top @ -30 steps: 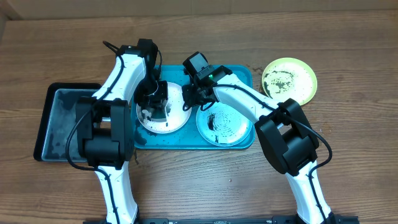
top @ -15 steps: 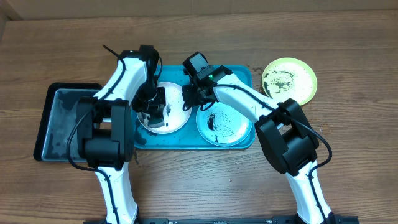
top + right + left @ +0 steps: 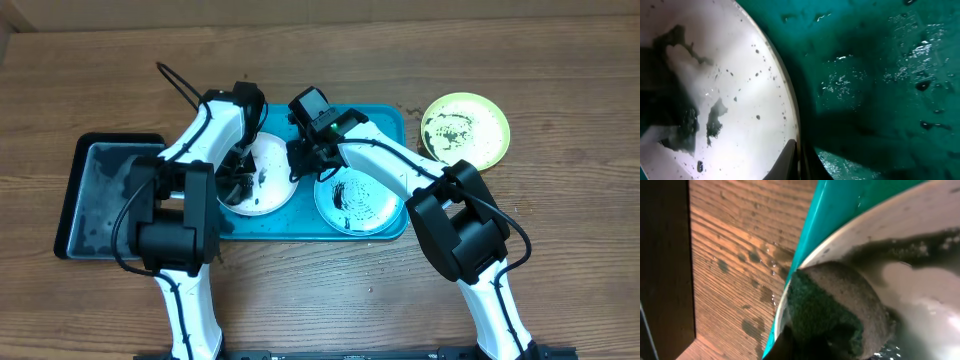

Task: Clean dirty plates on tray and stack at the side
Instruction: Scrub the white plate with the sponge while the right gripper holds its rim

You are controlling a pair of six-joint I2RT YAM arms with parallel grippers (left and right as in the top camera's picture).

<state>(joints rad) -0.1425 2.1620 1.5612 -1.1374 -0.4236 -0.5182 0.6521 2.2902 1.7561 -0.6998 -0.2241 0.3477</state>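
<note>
Two plates lie on the tray [image 3: 385,125]: the white plate [image 3: 268,195] at its left end and the pale aqua plate [image 3: 365,205] at its right end, both black-smeared. The yellow-green plate [image 3: 480,125] sits on the table [image 3: 350,290] just past the tray's right rim. The left gripper [image 3: 240,172] has its jaws clamped on a sponge [image 3: 832,312], which presses on the white plate near the tray's left rim. The right gripper [image 3: 300,160] has its jaws pinching that plate's rim toward the tray's middle.

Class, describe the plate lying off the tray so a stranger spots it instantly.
Find the turquoise tray mid-table. Just beyond its right end, on the wooden table, lies the yellow-green plate. The white plate and aqua plate sit on the tray.
</note>
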